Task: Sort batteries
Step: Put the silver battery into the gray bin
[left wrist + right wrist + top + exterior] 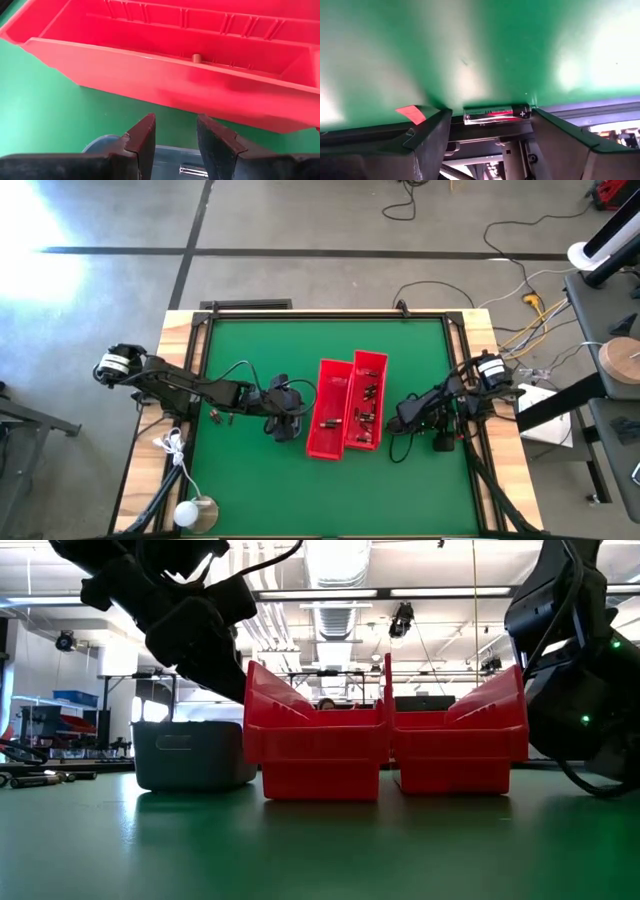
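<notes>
High view: two red bins side by side around the middle of the green table (250, 330), long axes running near edge to far edge. Left bin (327, 420) sits slightly nearer the near edge than the right bin (366, 402). Batteries (367, 405) lie scattered inside both, more in the right one; they're too small to tell sizes.

Left gripper (287, 420) hangs just beside the left bin's outer wall, over a small grey tray (190, 755). In the low view the tray stands on the table next to the left bin, apparently just touching it. Left wrist view: fingers (142, 142) are parted with nothing between them, the tray rim is below them and one silvery battery (192, 171) is visible inside the tray. The end of one small cylinder (197, 58) shows over the bin's near wall; probably a battery, hard to confirm.

Right gripper (405, 418) is near the right edge of the table, its fingers well clear of the right bin. Right wrist view: fingers (427, 132) are spread wide with a single battery (496, 113) lying crosswise between them, dark with a red band and a plus mark at one end. I can't tell whether the pads actually touch it or it's simply lying there.
</notes>
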Robot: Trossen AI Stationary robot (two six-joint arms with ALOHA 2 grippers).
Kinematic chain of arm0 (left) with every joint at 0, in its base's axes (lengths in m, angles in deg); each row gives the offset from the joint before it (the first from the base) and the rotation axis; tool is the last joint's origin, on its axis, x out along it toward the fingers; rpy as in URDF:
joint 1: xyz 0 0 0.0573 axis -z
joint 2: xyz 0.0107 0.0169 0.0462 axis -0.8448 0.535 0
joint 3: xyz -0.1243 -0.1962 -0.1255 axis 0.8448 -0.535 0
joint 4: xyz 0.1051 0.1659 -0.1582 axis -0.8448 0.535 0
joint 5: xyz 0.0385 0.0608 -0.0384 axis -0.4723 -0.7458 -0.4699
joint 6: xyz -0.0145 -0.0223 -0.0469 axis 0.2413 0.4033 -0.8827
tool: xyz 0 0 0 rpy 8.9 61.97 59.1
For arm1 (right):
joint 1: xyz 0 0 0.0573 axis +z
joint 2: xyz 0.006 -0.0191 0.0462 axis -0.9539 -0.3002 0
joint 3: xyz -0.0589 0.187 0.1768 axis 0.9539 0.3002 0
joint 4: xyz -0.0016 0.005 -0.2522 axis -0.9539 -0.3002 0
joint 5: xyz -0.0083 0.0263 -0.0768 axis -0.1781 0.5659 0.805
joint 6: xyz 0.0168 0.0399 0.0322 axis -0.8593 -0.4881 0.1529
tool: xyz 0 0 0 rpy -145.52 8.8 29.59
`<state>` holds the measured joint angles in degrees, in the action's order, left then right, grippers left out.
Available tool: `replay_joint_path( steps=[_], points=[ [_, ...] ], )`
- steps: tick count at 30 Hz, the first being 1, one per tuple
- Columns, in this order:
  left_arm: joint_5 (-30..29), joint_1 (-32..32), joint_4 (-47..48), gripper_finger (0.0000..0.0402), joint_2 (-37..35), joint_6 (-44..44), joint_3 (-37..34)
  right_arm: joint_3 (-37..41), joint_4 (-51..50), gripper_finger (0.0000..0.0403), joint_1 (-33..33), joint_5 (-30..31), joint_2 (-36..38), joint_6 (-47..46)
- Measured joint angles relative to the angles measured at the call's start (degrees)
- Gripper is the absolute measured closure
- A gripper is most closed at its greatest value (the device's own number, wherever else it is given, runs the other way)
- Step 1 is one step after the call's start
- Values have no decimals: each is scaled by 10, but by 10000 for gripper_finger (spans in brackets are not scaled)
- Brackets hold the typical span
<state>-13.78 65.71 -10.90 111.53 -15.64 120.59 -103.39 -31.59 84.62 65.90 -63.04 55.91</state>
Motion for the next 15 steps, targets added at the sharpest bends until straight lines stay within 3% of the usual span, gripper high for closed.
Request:
replay_joint_path(
  steps=[6,15],
  points=[
    [0,0,-1,279,0,-2,0,1,-4,113,-1,6,0,-12],
    [0,0,-3,279,0,-2,0,4,5,93,-15,17,0,70]
  ],
)
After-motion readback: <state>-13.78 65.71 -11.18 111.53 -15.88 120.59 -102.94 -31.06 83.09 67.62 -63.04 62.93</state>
